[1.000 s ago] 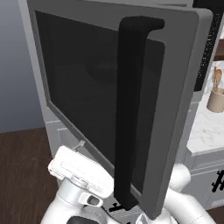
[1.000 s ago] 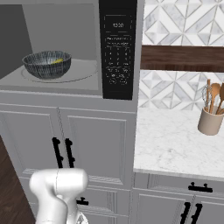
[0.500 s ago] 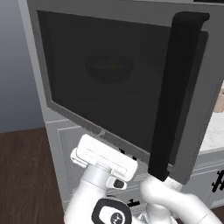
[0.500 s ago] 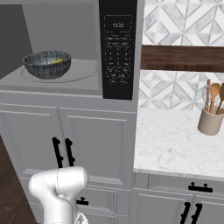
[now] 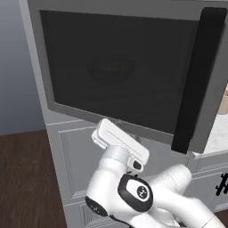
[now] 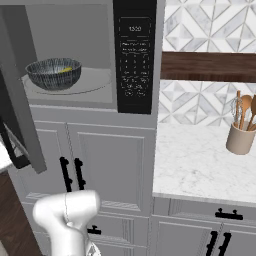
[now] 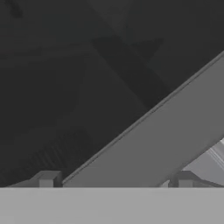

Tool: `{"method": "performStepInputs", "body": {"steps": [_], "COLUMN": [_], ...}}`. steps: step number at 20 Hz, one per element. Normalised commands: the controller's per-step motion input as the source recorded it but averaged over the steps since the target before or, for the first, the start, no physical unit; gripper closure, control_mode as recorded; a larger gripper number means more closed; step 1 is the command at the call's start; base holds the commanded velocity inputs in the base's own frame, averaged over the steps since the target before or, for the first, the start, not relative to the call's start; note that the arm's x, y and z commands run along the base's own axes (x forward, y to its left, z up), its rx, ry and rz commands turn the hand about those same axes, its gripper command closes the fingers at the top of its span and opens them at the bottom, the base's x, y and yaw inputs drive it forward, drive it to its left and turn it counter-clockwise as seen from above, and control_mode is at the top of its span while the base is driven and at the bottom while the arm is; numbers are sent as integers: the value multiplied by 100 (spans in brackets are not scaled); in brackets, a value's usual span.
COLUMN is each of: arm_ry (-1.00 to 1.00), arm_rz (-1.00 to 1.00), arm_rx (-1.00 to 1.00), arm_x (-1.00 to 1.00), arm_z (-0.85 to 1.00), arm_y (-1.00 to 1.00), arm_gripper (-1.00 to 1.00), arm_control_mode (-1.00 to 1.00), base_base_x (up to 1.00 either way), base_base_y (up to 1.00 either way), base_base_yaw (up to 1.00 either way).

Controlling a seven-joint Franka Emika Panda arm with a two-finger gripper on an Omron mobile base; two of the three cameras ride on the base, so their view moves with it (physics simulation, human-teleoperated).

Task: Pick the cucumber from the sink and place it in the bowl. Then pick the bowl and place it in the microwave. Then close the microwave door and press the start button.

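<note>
Right base view: the wide round blue-grey streaked bowl (image 6: 54,74) sits inside the large grey built-in microwave (image 6: 90,55), the small yellow cucumber (image 6: 65,70) in it, so only closing and pressing start remain. The grey-framed, dark-glass microwave door (image 5: 129,71) stands partly open; the gripper (image 7: 116,180) presses its lower frame, probably pushing. Jaws spread wide, holding nothing.

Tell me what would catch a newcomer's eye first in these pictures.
First, the microwave door, a wide grey frame with dark glass and a long black handle, looming across the left base view with the white arm right below it. In the right base view the microwave is open, with the bowl inside holding the yellow cucumber. To the right, a pot of wooden utensils stands on the marble counter.
</note>
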Motion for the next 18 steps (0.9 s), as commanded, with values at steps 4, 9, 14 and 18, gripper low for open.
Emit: {"method": "performStepInputs", "body": {"steps": [4,9,14,18], "arm_ry": [29,29,8,2], "arm_rz": [-20,-7,11,18], "arm_rx": [35,28,17,11], "arm_x": [73,75,82,81], "arm_z": [17,46,16,0], "arm_y": [-7,-24,-31,-22], "arm_gripper": [-100,-100,-100,-100], "arm_control_mode": [-100,-100,-100,-100], "base_base_x": [0,0,0,0], "base_base_y": [0,0,0,0], "base_base_yaw": [0,0,0,0]}}
